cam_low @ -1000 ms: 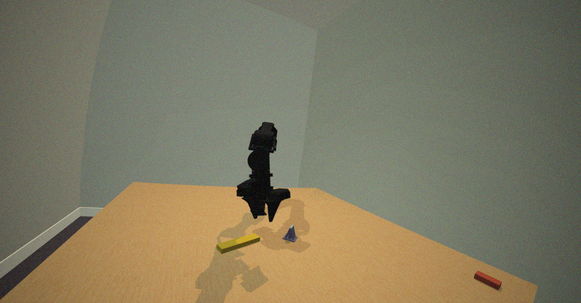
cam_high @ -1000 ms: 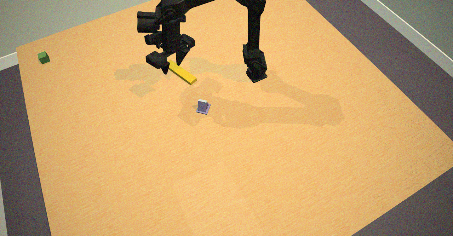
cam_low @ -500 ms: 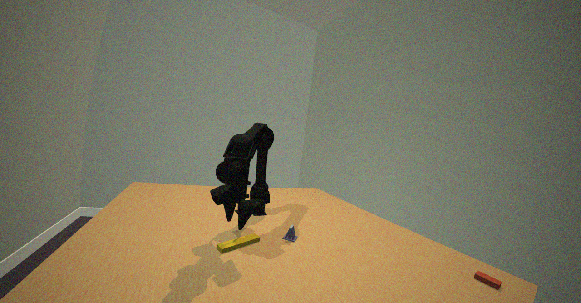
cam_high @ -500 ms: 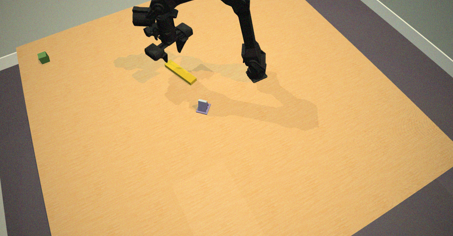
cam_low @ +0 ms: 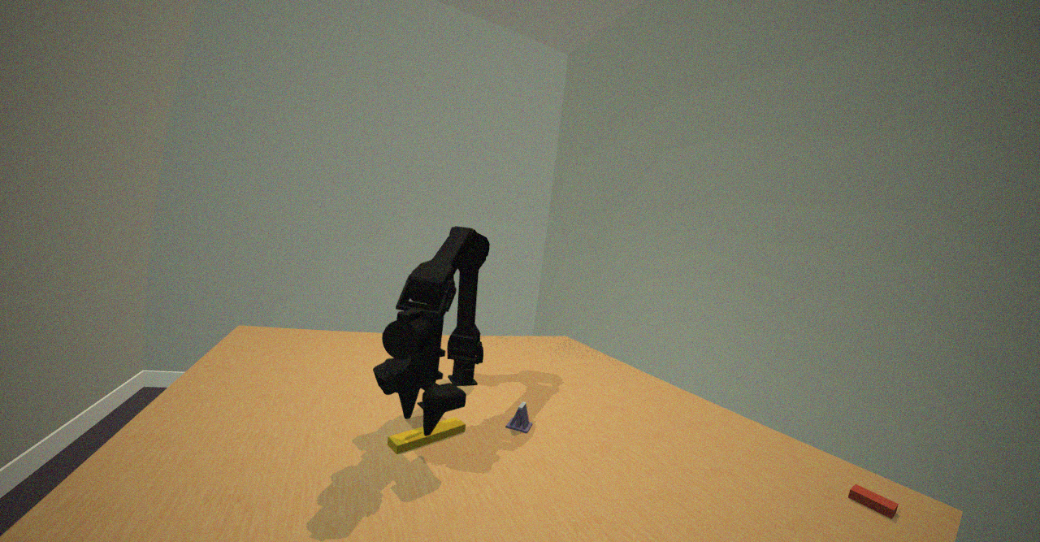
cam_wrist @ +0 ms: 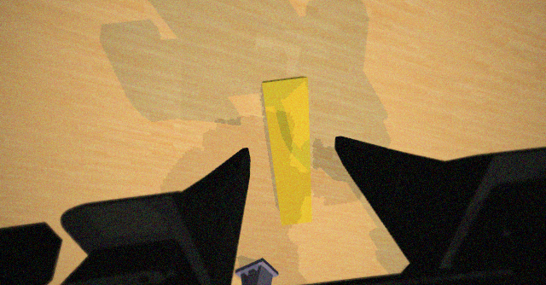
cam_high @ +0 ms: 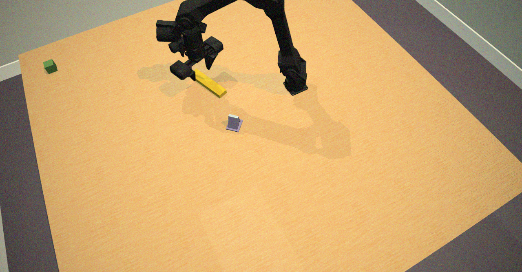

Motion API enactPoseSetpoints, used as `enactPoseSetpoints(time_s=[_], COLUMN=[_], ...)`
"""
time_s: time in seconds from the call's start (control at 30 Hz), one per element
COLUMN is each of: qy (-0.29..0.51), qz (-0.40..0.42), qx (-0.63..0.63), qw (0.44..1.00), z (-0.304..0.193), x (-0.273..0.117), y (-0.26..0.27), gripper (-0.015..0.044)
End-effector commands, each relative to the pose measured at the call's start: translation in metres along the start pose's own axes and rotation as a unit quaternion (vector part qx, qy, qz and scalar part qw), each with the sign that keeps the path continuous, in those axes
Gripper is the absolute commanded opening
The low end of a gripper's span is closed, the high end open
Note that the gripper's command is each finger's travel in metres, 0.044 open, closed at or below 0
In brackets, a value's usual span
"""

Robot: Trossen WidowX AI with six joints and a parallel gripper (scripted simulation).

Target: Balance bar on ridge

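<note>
Gripper [cam_high: 201,73] [cam_low: 418,425] [cam_wrist: 292,148] released, fingers spread, pointed down above yellow bar [cam_high: 211,83] [cam_low: 444,431] [cam_wrist: 294,183]; nothing grasped. Bar laid flat on table [cam_high: 255,197] [cam_low: 617,480] [cam_wrist: 85,63], long axis run diagonally from upper left to lower right in top view. In wrist view, bar seen between fingertips, nearly upright in frame, lower end pointed roughly toward purple ridge [cam_high: 233,121] [cam_low: 520,417] [cam_wrist: 258,276]. Ridge stood apart from bar, pale crest uppermost. Farther out, green cube [cam_high: 50,66] and red block [cam_low: 873,500] placed near table edges.
</note>
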State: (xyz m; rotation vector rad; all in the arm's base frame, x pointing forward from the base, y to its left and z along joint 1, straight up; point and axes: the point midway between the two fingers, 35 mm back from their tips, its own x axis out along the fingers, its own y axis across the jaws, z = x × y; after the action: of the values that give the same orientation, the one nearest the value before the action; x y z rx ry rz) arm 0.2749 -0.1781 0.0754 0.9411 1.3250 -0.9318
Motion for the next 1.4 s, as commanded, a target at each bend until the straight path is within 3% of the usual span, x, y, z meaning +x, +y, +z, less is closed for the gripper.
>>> enactPoseSetpoints(time_s=[0.0,0.97,1.17,1.37], qy=[-0.001,-0.001,0.000,0.000], qz=[-0.002,-0.002,0.000,0.000], qx=[-0.002,-0.002,0.000,0.000], qw=[1.000,1.000,1.000,1.000], z=[0.001,0.001,0.000,0.000], x=[0.004,0.026,0.025,0.025], y=[0.000,-0.001,0.000,0.000], gripper=[0.0315,0.0315,0.0157,0.0118])
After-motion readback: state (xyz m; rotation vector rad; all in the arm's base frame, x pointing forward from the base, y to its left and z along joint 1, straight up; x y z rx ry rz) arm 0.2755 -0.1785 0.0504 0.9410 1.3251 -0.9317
